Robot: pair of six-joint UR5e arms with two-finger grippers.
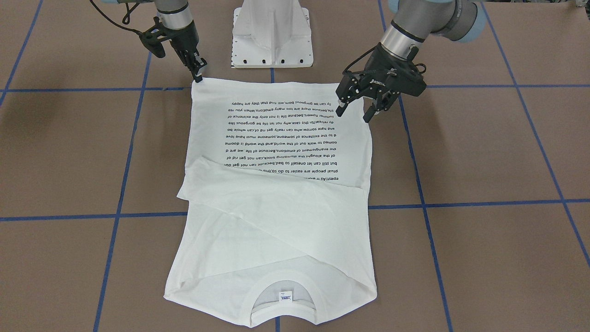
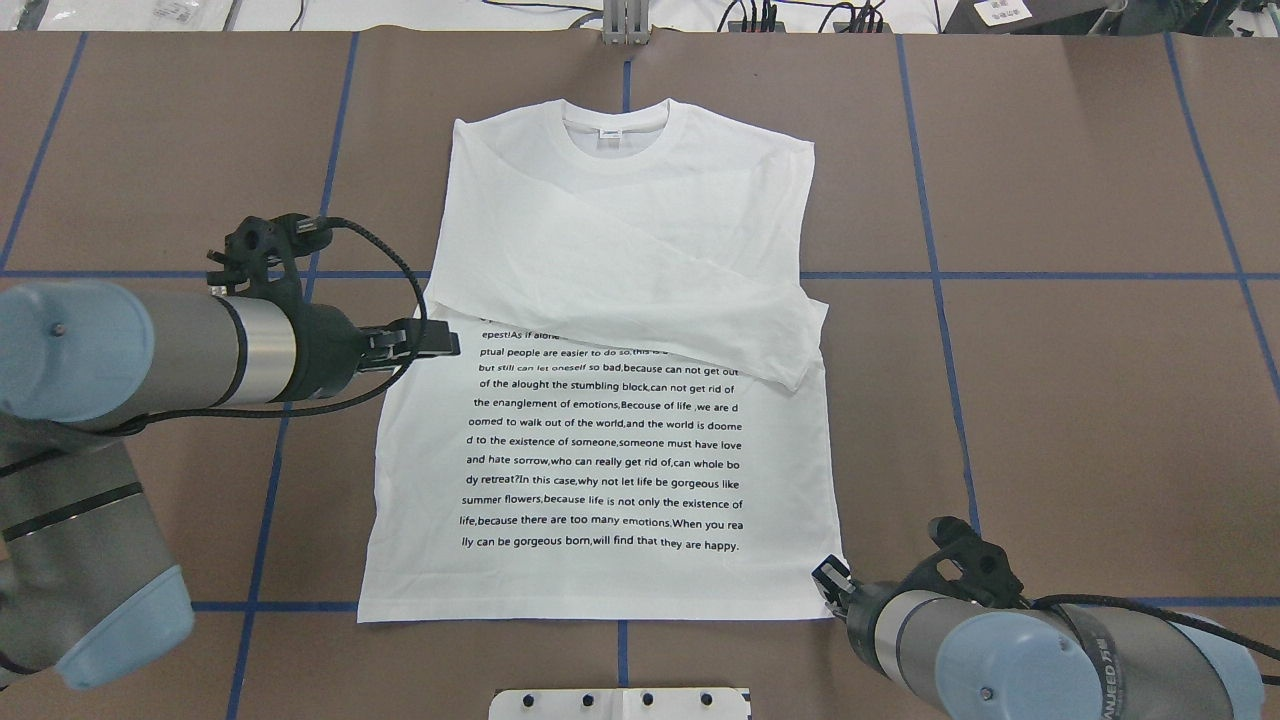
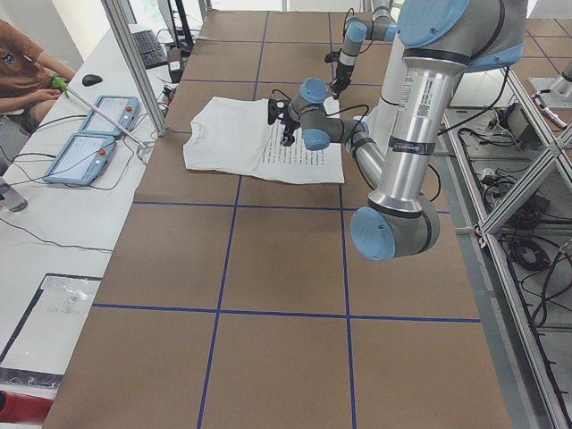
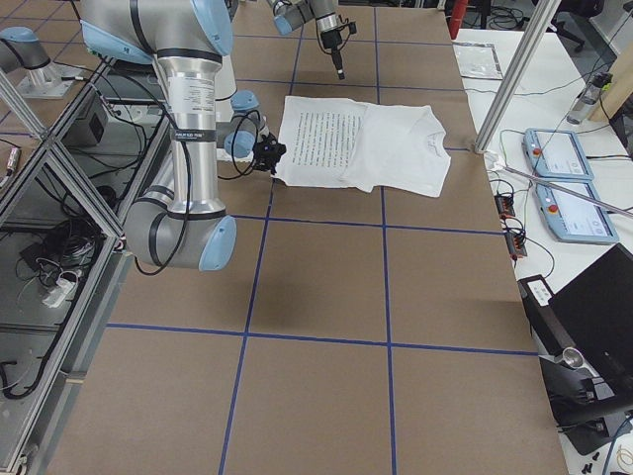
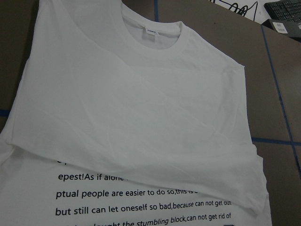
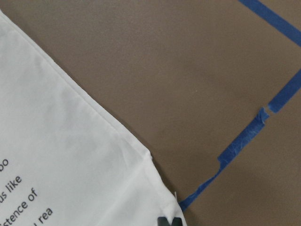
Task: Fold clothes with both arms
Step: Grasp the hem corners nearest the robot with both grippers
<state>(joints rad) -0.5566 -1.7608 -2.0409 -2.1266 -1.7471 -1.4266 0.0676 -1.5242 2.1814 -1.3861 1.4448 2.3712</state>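
Observation:
The white T-shirt (image 1: 276, 240) lies flat on the brown table, text side up, collar far from the robot, both sleeves folded across the chest (image 2: 640, 240). My right gripper (image 1: 199, 77) is low at the hem corner nearest it (image 2: 826, 592), fingers together, pinching the corner; the right wrist view shows the puckered corner (image 6: 155, 188) at its fingertips (image 6: 163, 221). My left gripper (image 1: 355, 114) is open and empty, raised over the shirt's edge on its side (image 2: 440, 340). The left wrist view looks down on the collar (image 5: 150, 44) and the folded sleeves.
The white pedestal base (image 1: 272, 37) stands just behind the shirt's hem. Blue tape lines (image 2: 930, 275) cross the brown table. Beyond the table's far edge are a metal post (image 3: 134, 63), two teach pendants (image 3: 89, 143) and a seated operator (image 3: 22, 63).

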